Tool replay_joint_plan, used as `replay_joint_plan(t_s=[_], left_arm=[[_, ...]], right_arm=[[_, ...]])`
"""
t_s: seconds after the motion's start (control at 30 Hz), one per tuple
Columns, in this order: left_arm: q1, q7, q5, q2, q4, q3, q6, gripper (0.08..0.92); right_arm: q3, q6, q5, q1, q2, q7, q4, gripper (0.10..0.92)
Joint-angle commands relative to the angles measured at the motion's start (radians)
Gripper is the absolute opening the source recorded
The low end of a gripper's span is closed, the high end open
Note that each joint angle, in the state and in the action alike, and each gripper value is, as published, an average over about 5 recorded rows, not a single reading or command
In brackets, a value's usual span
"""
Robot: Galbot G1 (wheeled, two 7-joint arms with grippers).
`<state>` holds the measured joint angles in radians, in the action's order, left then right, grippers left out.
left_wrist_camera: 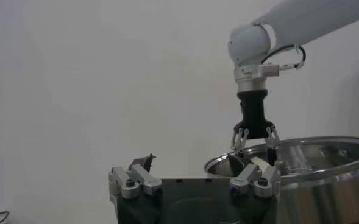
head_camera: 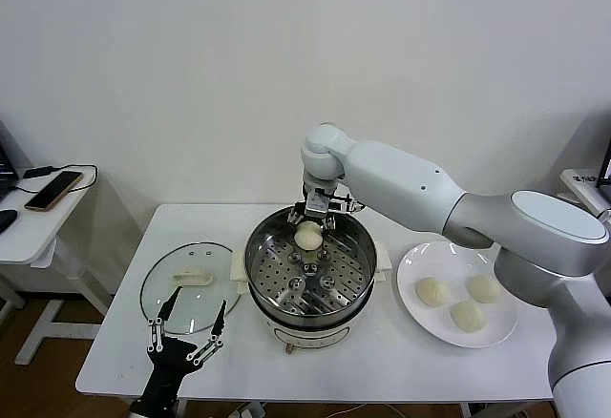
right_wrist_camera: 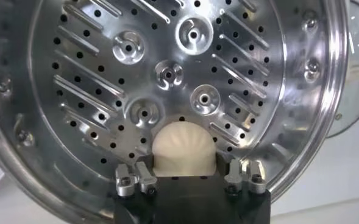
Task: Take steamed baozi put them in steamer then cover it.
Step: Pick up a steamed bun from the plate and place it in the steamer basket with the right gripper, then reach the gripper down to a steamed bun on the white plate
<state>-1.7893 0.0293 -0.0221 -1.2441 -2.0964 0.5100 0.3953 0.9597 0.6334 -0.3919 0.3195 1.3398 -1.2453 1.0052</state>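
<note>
The steamer (head_camera: 286,315) is a shiny steel pot at mid-table, and its perforated tray (right_wrist_camera: 167,73) shows inside. One cream-white baozi (head_camera: 307,237) rests on the tray's far side. My right gripper (head_camera: 316,216) hangs just above it. In the right wrist view the baozi (right_wrist_camera: 184,149) lies between that gripper's (right_wrist_camera: 185,165) spread fingers, which stand open. The left wrist view also shows the right gripper (left_wrist_camera: 255,143) over the steamer's rim (left_wrist_camera: 331,176). Three more baozi (head_camera: 467,316) lie on the white plate (head_camera: 410,261). My left gripper (head_camera: 188,324) stands open near the table's front left.
A round glass lid (head_camera: 191,303) with a cream handle lies flat to the left of the steamer, just beyond my left gripper. A side table with a phone (head_camera: 52,189) stands at far left. The wall rises close behind the table.
</note>
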Motion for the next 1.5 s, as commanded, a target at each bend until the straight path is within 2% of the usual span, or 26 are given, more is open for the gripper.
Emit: replay_joint_plan(t_s=[0.03,0.13,0.3,0.43,0.53,0.7,0.9,1.17,1.5], left_arm=[[0.000,0.000,-0.001,0.000,-0.003,-0.001,-0.002,0.823],[0.001,0.000,-0.001,0.000,-0.004,-0.003,-0.004,0.823],[0.005,0.000,-0.001,-0.001,-0.005,-0.005,-0.009,0.823],[0.009,0.000,0.001,0.000,-0.009,-0.010,-0.011,0.823],[0.011,0.000,0.002,0.003,-0.012,-0.015,-0.011,0.823],[0.015,0.000,0.004,0.005,-0.014,-0.022,-0.010,0.823],[0.019,0.001,0.005,0.004,-0.014,-0.027,-0.013,0.823],[0.018,0.003,0.006,-0.001,-0.008,-0.021,-0.015,0.823],[0.017,0.004,0.008,-0.008,-0.005,-0.018,-0.016,0.823]], right_arm=[[-0.010,-0.004,0.034,0.014,-0.011,-0.019,0.011,0.793],[-0.006,-0.080,0.155,0.059,-0.086,-0.058,0.090,0.819],[0.035,-0.418,0.486,0.195,-0.291,-0.114,0.210,0.822],[0.107,-0.614,0.709,0.291,-0.438,-0.088,0.185,0.823],[0.149,-0.674,0.765,0.302,-0.530,-0.089,0.137,0.823],[0.223,-0.708,0.766,0.233,-0.633,-0.074,0.086,0.823],[0.256,-0.706,0.727,0.078,-0.687,-0.007,0.079,0.823],[0.169,-0.701,0.629,-0.103,-0.684,0.065,0.066,0.823],[0.083,-0.700,0.580,-0.229,-0.639,0.104,0.010,0.823]])
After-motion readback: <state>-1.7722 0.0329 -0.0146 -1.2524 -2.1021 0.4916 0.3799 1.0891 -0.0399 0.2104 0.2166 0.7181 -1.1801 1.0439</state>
